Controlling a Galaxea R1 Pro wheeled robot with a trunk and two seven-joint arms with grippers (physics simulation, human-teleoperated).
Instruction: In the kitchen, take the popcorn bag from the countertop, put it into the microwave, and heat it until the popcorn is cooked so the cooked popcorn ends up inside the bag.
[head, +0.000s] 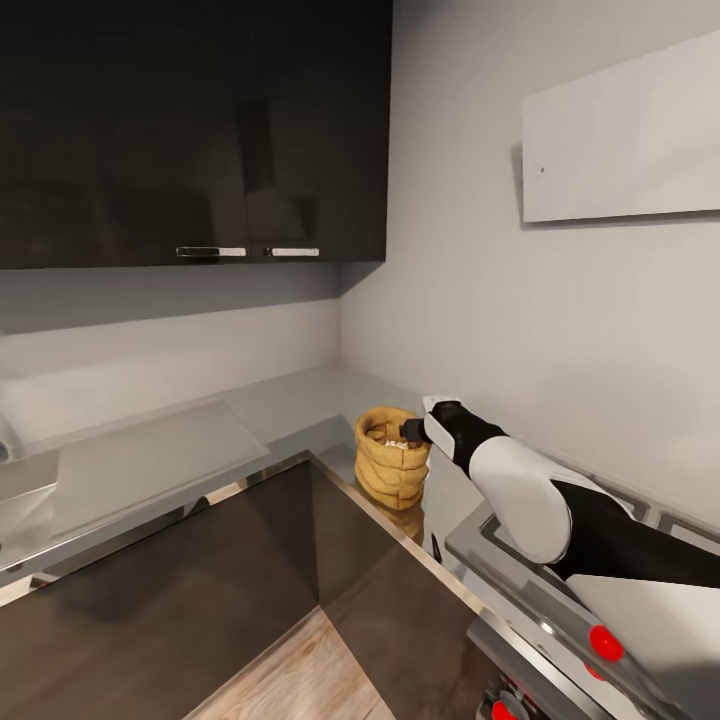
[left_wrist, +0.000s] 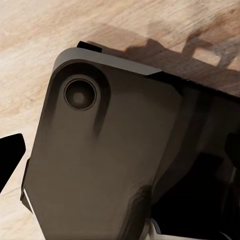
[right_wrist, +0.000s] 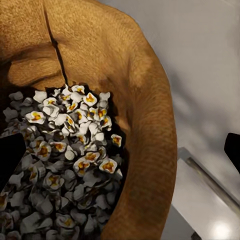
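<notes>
We stood at the inner corner of the grey countertop, where one slab carried the one popcorn bag near its front edge, beside the steel hob with its red knobs. By our reading the task was barely begun: the bag had not been lifted, and loading the microwave and heating were all left. Two dark wall cabinets hung above, with two handles. Our right gripper sat at the bag's rolled rim; in its wrist view one dark finger was over the white kernels and the other outside the wall, jaws apart and straddling it. Whether our left gripper was open or closed, we could not tell.
</notes>
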